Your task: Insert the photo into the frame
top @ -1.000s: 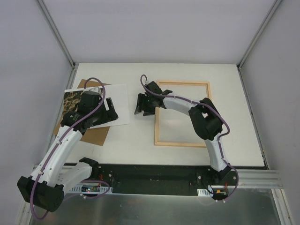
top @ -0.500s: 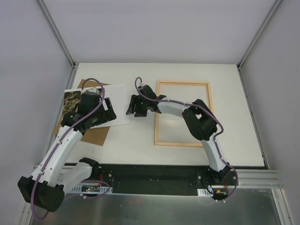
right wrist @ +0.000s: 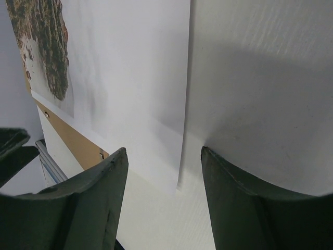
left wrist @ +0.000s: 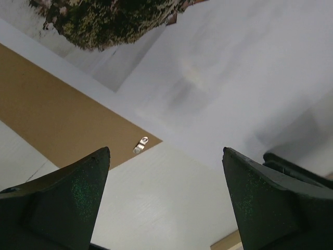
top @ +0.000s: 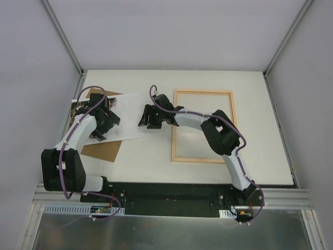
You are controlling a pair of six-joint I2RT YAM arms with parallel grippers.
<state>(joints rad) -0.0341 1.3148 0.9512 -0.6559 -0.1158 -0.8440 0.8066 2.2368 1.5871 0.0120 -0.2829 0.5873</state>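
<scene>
A white table [top: 151, 161] fills the middle of the top view. Pale grey walls close it in on three sides, with metal posts running up the far corners. A black strip and a metal rail run along its near edge, where the two arms are bolted.

The frame [top: 203, 91] lies flat on the table right of centre, with the white surface showing through its pane. The photo [top: 130, 107] lies at the left of centre, mostly white side up. A patch of dark rocky picture shows at its upper left end. It rests partly over a brown board [top: 101, 151], whose corner sticks out below it.

The left gripper [top: 105, 125] hangs over the left part of the photo. In the left wrist view [left wrist: 165, 153] its fingers stand wide apart with nothing between them. Below them lie the white sheet [left wrist: 208, 78], the board [left wrist: 47, 120] with a small metal clip [left wrist: 140, 145], and bare table.

The right gripper [top: 144, 120] sits at the photo's right edge, between the photo and the frame. In the right wrist view [right wrist: 162, 153] its fingers are apart and grip nothing. The paper's edge [right wrist: 130, 78] runs down into the gap between them, casting a thin shadow on the table [right wrist: 250, 78].
</scene>
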